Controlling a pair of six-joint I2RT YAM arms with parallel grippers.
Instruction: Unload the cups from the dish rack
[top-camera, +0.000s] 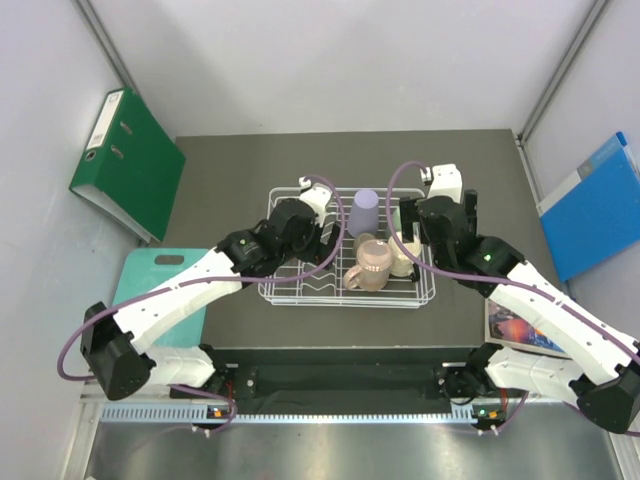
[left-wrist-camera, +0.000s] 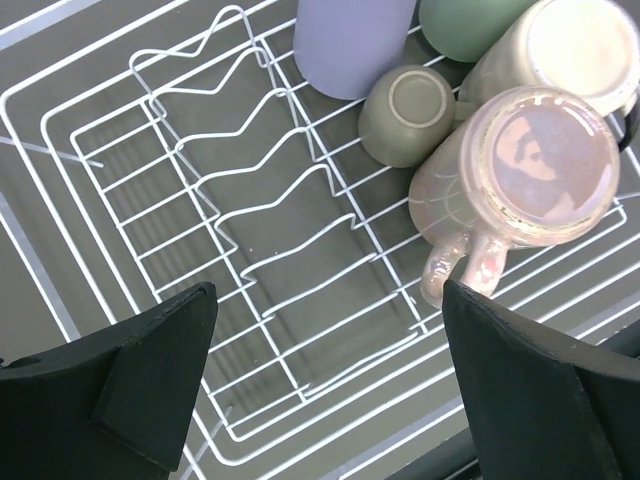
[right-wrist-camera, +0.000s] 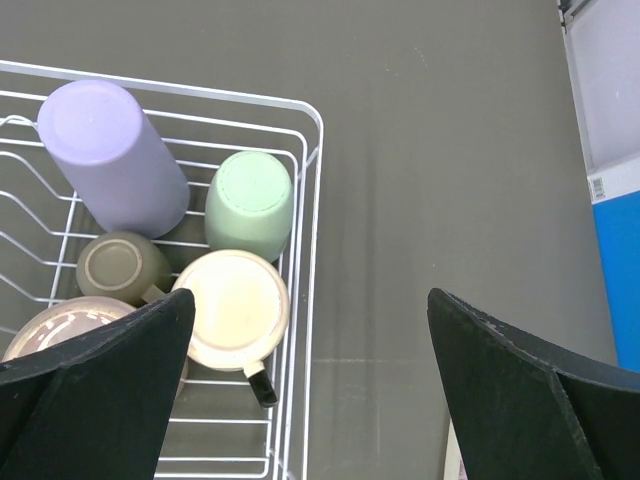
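The white wire dish rack (top-camera: 290, 293) sits mid-table on the dark mat. Several cups stand upside down in its right half: a lavender tumbler (top-camera: 366, 210), a pink mug (top-camera: 374, 262) and a cream mug (top-camera: 403, 255). The right wrist view also shows a mint-green cup (right-wrist-camera: 250, 200) and a small olive mug (right-wrist-camera: 122, 268). My left gripper (left-wrist-camera: 328, 290) hangs open above the rack's zigzag slots (left-wrist-camera: 262, 232), with the pink mug (left-wrist-camera: 530, 165) by its right finger. My right gripper (right-wrist-camera: 310, 295) is open over the rack's right rim (right-wrist-camera: 313, 200), beside the cream mug (right-wrist-camera: 235, 308). Neither holds anything.
A green binder (top-camera: 128, 165) leans on the left wall and a blue folder (top-camera: 597, 205) on the right wall. A teal cutting board (top-camera: 150, 280) lies left of the rack. A printed booklet (top-camera: 515, 325) lies near the right arm.
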